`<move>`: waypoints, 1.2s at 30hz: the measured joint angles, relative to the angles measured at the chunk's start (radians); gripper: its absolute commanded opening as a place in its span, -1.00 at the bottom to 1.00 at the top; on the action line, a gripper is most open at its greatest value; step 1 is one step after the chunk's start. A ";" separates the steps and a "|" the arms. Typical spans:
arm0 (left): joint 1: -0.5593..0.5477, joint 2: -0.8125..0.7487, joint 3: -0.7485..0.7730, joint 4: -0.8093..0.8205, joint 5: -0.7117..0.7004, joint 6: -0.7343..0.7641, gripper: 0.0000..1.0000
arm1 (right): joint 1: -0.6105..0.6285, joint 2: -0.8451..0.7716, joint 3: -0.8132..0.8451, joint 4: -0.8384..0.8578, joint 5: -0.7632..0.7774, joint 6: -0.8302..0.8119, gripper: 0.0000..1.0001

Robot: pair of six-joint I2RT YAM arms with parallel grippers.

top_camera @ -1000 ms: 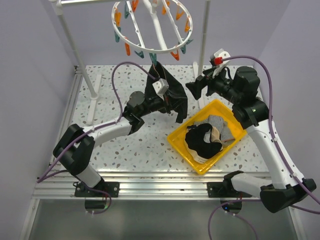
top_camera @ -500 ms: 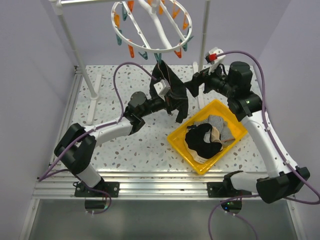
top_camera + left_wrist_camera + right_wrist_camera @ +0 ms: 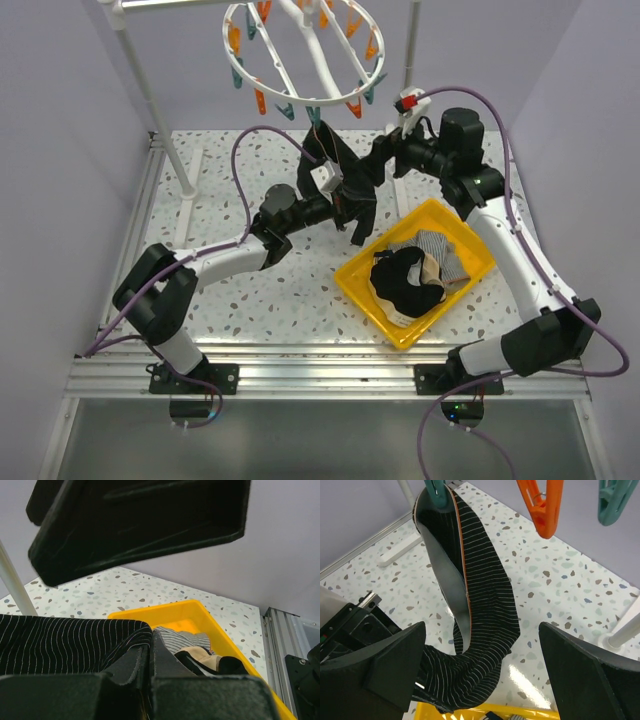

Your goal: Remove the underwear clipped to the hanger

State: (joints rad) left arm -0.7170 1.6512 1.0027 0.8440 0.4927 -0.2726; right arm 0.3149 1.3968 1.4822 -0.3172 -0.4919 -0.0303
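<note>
While the black striped underwear [image 3: 480, 605] is gripped by the left pincer [image 3: 345, 200], the right pincer [image 3: 482, 680] is held wide open just beside it.

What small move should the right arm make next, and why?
Probably advance the open right pincer to the teal peg and squeeze it. The black underwear hangs from that peg while the left pincer is shut on its lower part.
</note>
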 measured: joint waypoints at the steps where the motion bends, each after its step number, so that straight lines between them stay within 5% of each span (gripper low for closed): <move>1: 0.000 0.000 0.000 0.000 0.000 0.001 -1.00 | 0.000 0.013 0.002 -0.001 -0.007 0.002 0.96; 3: 0.000 0.000 0.000 0.000 -0.003 0.003 -0.98 | 0.000 0.039 0.003 -0.005 -0.025 0.013 0.95; 12: -0.005 -0.004 -0.001 -0.002 -0.015 0.006 0.07 | -0.001 0.089 0.003 -0.010 -0.032 0.058 0.94; 21: -0.006 -0.112 -0.019 -0.091 -0.043 0.052 0.78 | -0.001 0.089 0.004 0.005 -0.022 0.104 0.96; 27: -0.020 -0.169 -0.017 -0.314 -0.174 0.156 1.00 | -0.001 0.089 0.003 0.015 0.031 0.100 0.97; 36: -0.034 -0.196 -0.016 -0.570 -0.428 0.259 1.00 | -0.003 0.089 -0.007 0.019 0.028 0.046 0.97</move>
State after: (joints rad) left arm -0.7513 1.4551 0.9863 0.2745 0.0650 -0.0135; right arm 0.3119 1.4857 1.4750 -0.2977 -0.4637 0.0154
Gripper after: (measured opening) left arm 0.996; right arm 0.986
